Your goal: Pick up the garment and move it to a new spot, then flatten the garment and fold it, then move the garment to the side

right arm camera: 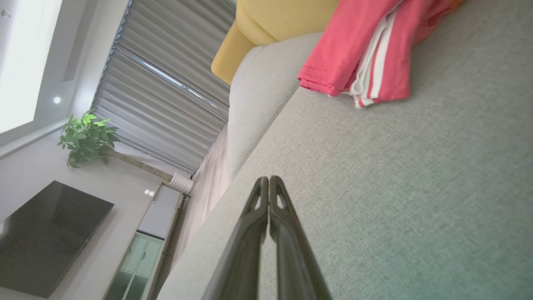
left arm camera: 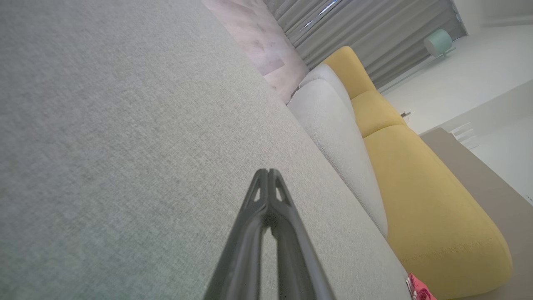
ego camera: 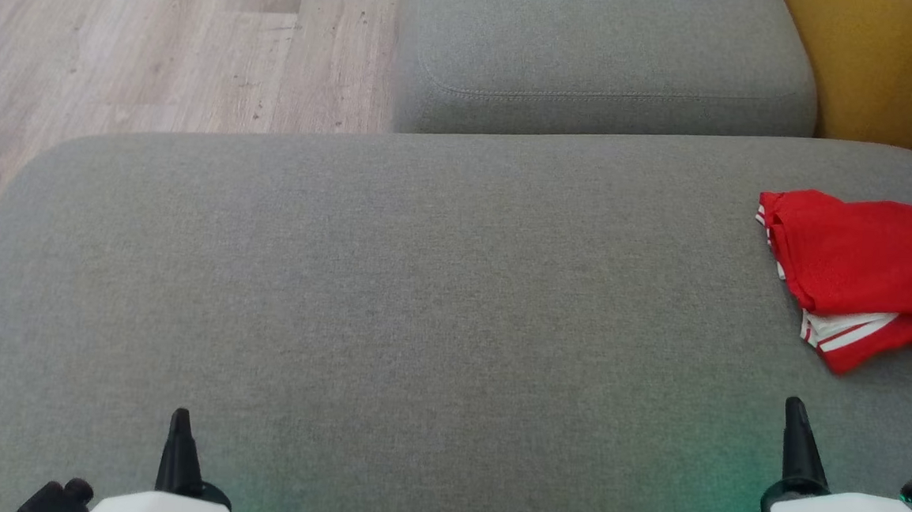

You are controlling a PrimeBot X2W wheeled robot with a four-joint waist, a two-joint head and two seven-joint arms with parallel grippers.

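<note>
The garment (ego camera: 859,273) is a red jersey with white stripes and dark numerals, lying folded at the right edge of the grey cushion (ego camera: 390,299). It also appears in the right wrist view as the garment (right arm camera: 354,54) at the top, and a small corner of the garment (left arm camera: 418,289) peeks in at the bottom right of the left wrist view. My left gripper (ego camera: 179,421) rests low at the lower left, shut and empty, its tips pressed together (left arm camera: 267,171). My right gripper (ego camera: 795,411) is at the lower right, just in front of the jersey, shut with nothing in it (right arm camera: 268,179).
A second grey cushion (ego camera: 603,59) lies beyond the main one, with wooden floor (ego camera: 160,40) to the left and a yellow sofa part (ego camera: 895,69) at the right. A TV (right arm camera: 46,237), a cabinet and a plant (right arm camera: 87,137) stand by the curtains.
</note>
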